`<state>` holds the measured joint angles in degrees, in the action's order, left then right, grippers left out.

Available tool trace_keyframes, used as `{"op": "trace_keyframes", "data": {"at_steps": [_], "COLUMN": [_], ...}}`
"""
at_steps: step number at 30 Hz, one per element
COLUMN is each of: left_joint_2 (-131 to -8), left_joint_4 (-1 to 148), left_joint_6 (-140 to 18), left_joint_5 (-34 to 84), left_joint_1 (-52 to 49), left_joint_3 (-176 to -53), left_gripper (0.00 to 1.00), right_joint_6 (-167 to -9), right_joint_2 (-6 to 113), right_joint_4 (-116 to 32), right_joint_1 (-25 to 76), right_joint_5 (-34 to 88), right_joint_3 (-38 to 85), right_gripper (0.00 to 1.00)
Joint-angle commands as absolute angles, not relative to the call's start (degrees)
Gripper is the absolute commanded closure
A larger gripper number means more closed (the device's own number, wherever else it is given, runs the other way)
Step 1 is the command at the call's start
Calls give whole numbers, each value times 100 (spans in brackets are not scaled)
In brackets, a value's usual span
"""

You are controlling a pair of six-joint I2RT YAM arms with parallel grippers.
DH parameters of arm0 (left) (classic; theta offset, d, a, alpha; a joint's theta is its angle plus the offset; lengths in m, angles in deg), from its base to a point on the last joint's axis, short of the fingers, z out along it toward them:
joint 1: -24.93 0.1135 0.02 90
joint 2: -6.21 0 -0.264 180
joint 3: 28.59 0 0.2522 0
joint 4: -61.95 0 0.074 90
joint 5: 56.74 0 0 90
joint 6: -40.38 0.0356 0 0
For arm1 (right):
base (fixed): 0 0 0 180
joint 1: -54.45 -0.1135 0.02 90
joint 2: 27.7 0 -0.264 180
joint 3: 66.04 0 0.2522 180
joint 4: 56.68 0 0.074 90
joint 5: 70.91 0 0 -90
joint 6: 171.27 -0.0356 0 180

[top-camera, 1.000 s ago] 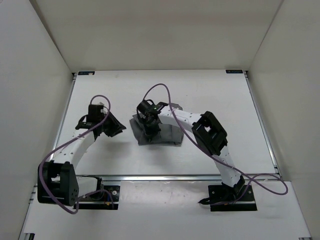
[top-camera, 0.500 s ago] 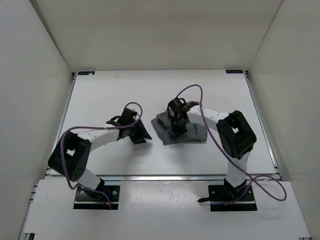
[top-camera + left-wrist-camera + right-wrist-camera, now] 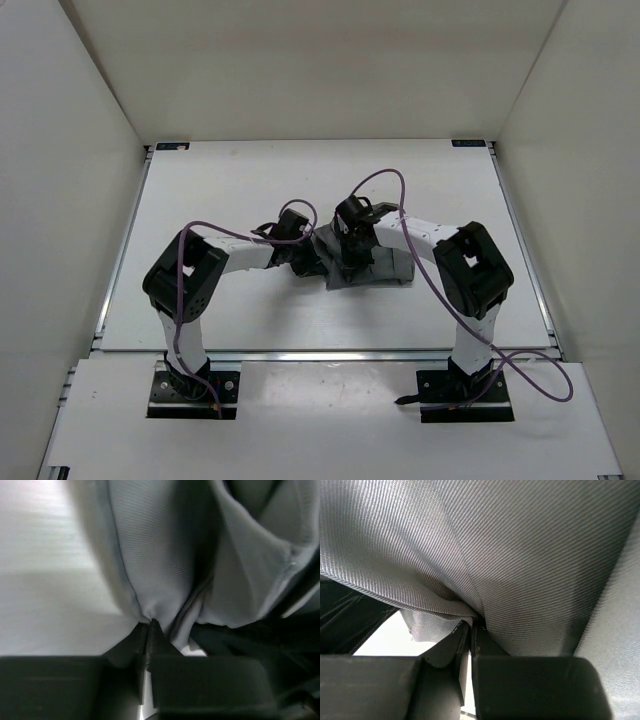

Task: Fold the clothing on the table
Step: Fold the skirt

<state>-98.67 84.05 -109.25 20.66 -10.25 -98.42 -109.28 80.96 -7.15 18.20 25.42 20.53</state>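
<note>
I see the grey pleated soft cloth skirt (image 3: 385, 268) bunched up on the flat white table (image 3: 250, 180), abt the middle. The left gripper (image 3: 308, 258) is at the skirt's left edge. Its black fingers (image 3: 125, 655) are pinched shut on a fold of the skirt, w/ cloth hanging above them. The right gripper (image 3: 349, 258) sits on top of the skirt, a bit left of its middle, and is clamped tight on another fold.

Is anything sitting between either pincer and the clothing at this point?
Nothing visible does. The left pincer and the right pincer each have their fingers closed directly on a fold of the grey clothing.
</note>
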Motion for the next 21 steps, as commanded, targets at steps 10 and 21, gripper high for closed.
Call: {"op": "trace_keyframes", "data": {"at_steps": [10, 21], "left_joint_2": [-10216, -10137], "left_joint_4": [8256, 8186], "left_joint_6": [-10974, -10869], "left_joint_5": [1964, 1998], "left_joint_1": [-1155, -1058], "left_joint_3": [-9878, -9667], "left_gripper": [100, 100], "right_joint_6": [-10939, -11176], "right_joint_2": [7276, 7750], "right_joint_4": [419, -126], "right_joint_1": [1517, 1428], "right_joint_5": [2735, 3448], "right_joint_3": [3243, 2850], "right_gripper": [100, 100]}}
